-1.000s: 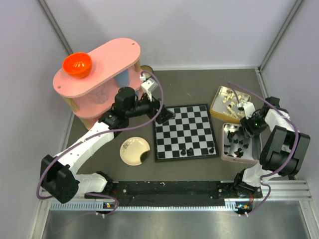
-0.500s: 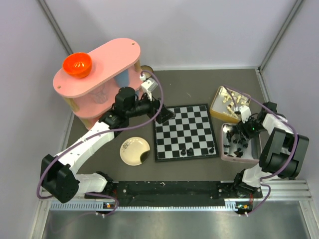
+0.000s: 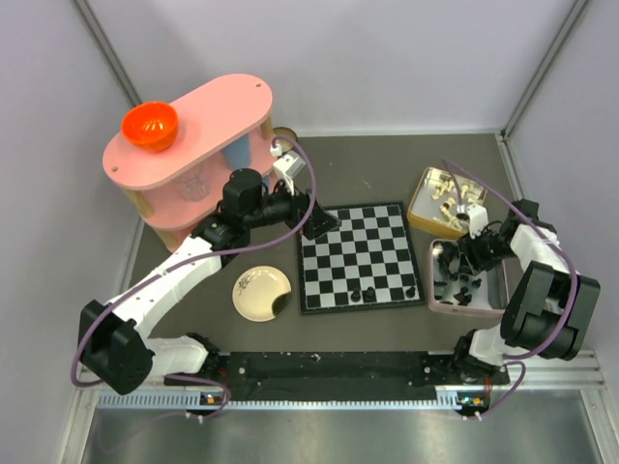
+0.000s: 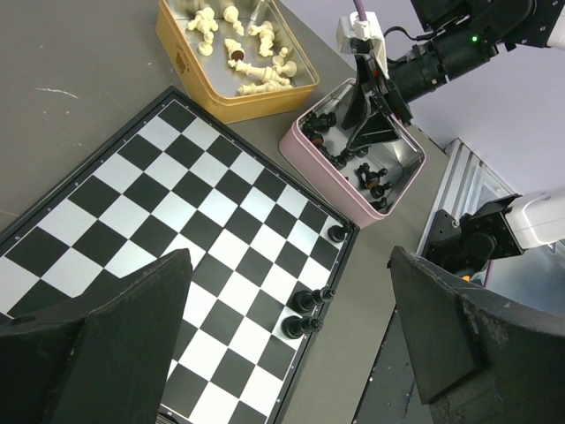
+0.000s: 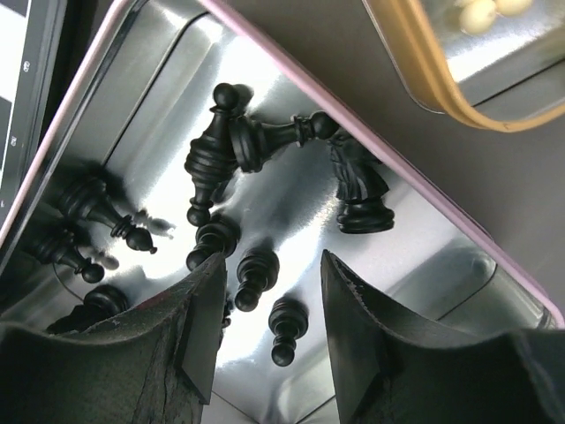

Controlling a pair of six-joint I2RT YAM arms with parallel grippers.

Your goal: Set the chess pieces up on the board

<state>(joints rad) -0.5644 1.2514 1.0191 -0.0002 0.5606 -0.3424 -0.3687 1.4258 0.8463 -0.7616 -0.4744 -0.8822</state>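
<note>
At the far left of the desk (image 3: 387, 164) stands a pink shelf (image 3: 193, 126) with an orange bowl (image 3: 149, 126) on top; nearer the arms lies a round cream plate (image 3: 261, 293), just beside the board's left edge. The left tool (image 3: 320, 224) hangs over the far left corner of the board (image 3: 361, 242) with its jaws spread as wide as they go and nothing between them; its wrist view looks down between the two dark fingers (image 4: 115, 344) onto the checks. The board lies flat in the middle of the desk; a few chess pieces (image 3: 363, 292) stand upright in its near rows, towards the right. Right of the board, touching or nearly so, sits a pink tin (image 3: 464, 311) holding the remaining black men, most lying on their sides. The right tool (image 5: 274, 265) is lowered into this tin, jaws about half open; small pawns lie between the fingers, none visibly pinched. Beyond it sits a yellow tin (image 4: 203, 84) of cream chessmen (image 4: 247, 53).
</note>
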